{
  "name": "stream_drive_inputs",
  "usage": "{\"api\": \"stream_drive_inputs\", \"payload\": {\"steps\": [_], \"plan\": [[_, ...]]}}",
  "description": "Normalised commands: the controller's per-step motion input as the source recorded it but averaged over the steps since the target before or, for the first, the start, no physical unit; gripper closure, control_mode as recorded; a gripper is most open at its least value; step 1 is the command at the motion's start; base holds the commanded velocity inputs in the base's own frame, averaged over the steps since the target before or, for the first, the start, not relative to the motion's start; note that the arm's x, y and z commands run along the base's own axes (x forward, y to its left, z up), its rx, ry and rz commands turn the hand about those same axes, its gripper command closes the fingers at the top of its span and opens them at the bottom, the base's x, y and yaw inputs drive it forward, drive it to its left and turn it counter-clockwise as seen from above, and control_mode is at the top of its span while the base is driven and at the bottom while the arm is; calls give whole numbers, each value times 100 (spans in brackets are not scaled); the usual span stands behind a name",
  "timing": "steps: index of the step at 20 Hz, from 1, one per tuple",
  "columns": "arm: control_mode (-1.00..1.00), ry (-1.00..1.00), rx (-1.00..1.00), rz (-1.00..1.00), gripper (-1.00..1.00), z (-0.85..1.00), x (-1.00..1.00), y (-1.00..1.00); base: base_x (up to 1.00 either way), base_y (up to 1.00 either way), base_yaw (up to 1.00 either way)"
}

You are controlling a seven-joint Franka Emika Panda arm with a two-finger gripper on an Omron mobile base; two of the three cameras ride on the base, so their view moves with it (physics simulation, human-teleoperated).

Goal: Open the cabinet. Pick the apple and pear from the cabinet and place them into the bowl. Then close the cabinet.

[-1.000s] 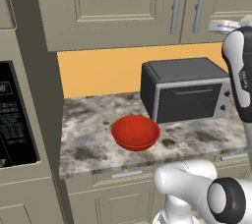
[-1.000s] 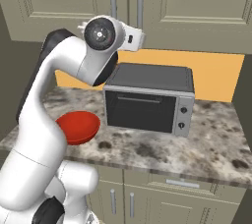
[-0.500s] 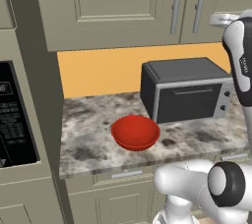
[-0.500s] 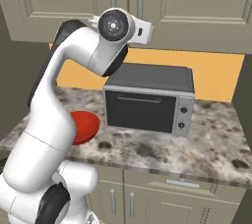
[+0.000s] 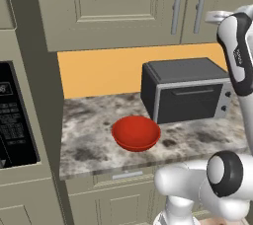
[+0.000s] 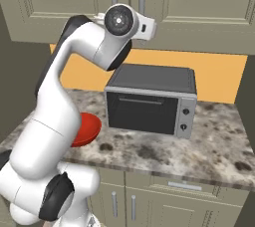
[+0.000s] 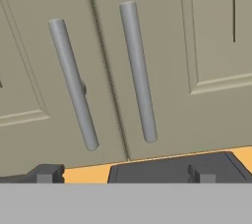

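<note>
Cabinet (image 7: 147, 46) shut, above toaster oven (image 5: 185, 95); bowl (image 5: 136, 132) on counter (image 5: 89, 145) left of oven; gripper (image 7: 123, 173) facing cabinet handles (image 7: 139, 70), jaws spread wide, holding nothing; no legible writing

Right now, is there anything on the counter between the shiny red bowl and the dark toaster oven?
No. In the left base view, only bare speckled stone counter lies between the glossy red bowl and the dark grey toaster oven.

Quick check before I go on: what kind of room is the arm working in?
Looks like a home kitchen: a closed wall cabinet over a marbled counter, with a toaster oven and a red bowl on it.
</note>
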Motion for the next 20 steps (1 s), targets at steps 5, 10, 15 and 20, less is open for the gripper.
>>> {"api": "stream_drive_inputs", "payload": {"steps": [5, 10, 15, 20], "plan": [[-100, 0, 0, 0, -100, 0, 40, 0, 0, 0, 0], [-100, 0, 0, 0, -100, 0, 47, 0, 0, 0, 0], [-100, 0, 0, 0, -100, 0, 48, -3, 0, 0, 0], [-100, 0, 0, 0, -100, -2, 42, -7, 0, 0, 0]]}}
